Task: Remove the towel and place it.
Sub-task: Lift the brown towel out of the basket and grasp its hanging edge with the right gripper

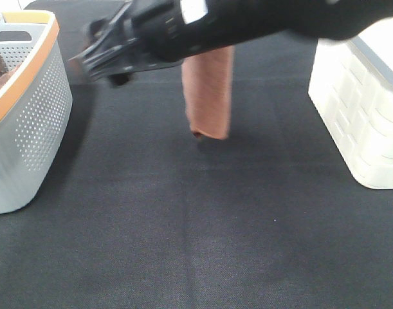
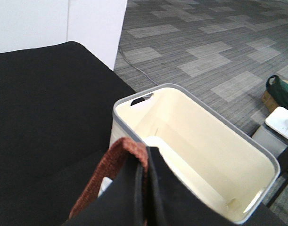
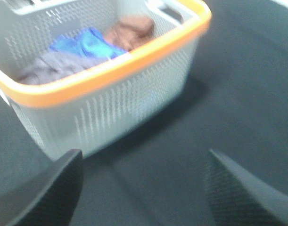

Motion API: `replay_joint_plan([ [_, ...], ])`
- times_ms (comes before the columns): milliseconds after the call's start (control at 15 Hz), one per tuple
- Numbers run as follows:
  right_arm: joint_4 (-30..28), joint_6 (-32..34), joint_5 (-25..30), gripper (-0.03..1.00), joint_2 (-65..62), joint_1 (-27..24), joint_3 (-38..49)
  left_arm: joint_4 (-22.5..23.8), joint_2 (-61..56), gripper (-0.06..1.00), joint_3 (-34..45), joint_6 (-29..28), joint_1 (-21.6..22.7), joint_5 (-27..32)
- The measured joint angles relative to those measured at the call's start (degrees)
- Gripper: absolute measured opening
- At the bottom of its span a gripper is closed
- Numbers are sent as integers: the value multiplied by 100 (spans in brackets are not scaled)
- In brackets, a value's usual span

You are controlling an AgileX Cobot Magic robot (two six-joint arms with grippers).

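The reddish-brown towel [image 1: 209, 96] hangs in a folded strip above the black table, between the two baskets, with its lower end just off the surface. My left gripper [image 2: 146, 157] is shut on the towel's top edge [image 2: 113, 162]. In the exterior high view this gripper is out of frame. My right gripper [image 1: 100, 55] reaches across to the left, open and empty [image 3: 144, 188], just short of the grey basket.
A grey perforated basket with an orange rim [image 1: 29, 116] stands at the left, holding a bunched brown cloth [image 3: 132, 28], a blue cloth [image 3: 87, 42] and a grey cloth [image 3: 45, 70]. A cream basket [image 1: 357, 109] stands at the right, its inside [image 2: 205, 155] bare.
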Motion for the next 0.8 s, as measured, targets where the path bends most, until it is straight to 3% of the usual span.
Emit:
replay_joint_plan([
  [267,-34,-17,-481,68,435,-52,-229,-132,0,0,-40,115,-29,6],
  [333,40,17,-487,68,619,-269,-304,-138,-6,0,-74,126,-29,6],
  [533,304,132,235,68,659,-894,-327,-132,-23,0,-80,258,-29,17],
  [600,309,138,716,68,596,-997,-327,-86,-23,0,-80,264,-29,17],
  [800,327,235,1209,68,407,-997,-327,103,-23,0,-80,275,-29,11],
])
